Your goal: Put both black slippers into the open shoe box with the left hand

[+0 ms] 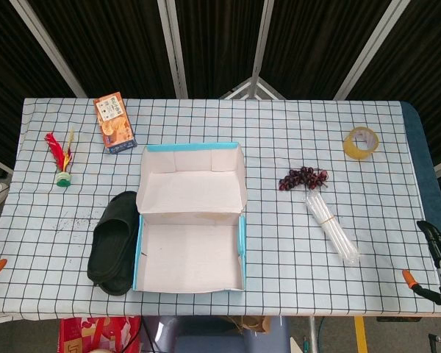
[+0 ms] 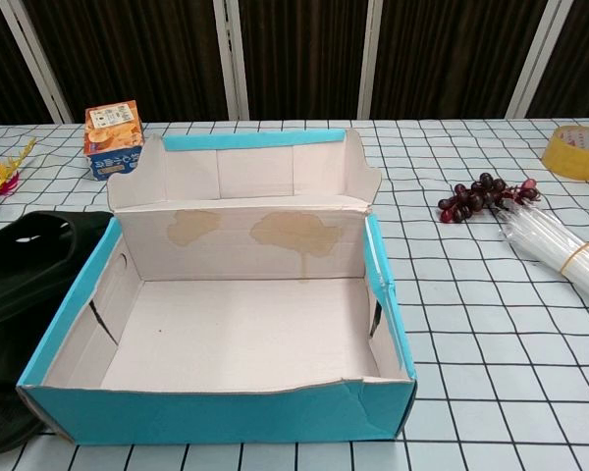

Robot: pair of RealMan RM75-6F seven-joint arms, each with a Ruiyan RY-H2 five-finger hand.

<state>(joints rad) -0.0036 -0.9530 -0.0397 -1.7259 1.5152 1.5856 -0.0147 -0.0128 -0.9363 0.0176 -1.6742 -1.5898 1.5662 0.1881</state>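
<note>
- Far to the left of the shoe box (image 1: 191,220), a feathered shuttlecock (image 1: 62,158) and an orange carton (image 1: 115,122) sit on the checked surface (image 1: 279,250); steer your reach away from both.
- The black slippers (image 1: 116,241) lie touching the box's left wall, apparently stacked or overlapping; I cannot tell which. Neither is inside yet.
- Your left hand shows only a fingertip, at the head view's left edge, so its fingers cannot be judged. Bring it in from the box's left, spread the fingers wide, and take the upper slipper across its strap before lifting.
- The box is open and bare inside, its lid flap standing at the rear. Lift clear over the blue left wall, then lower flat.
- Right of the box lie dark grapes (image 1: 303,178), a clear tube bundle (image 1: 332,226) and a tape roll (image 1: 361,142).
- Furthest right of the box, your right hand (image 1: 439,246) holds nothing, fingers spread wide; keep it parked.
</note>
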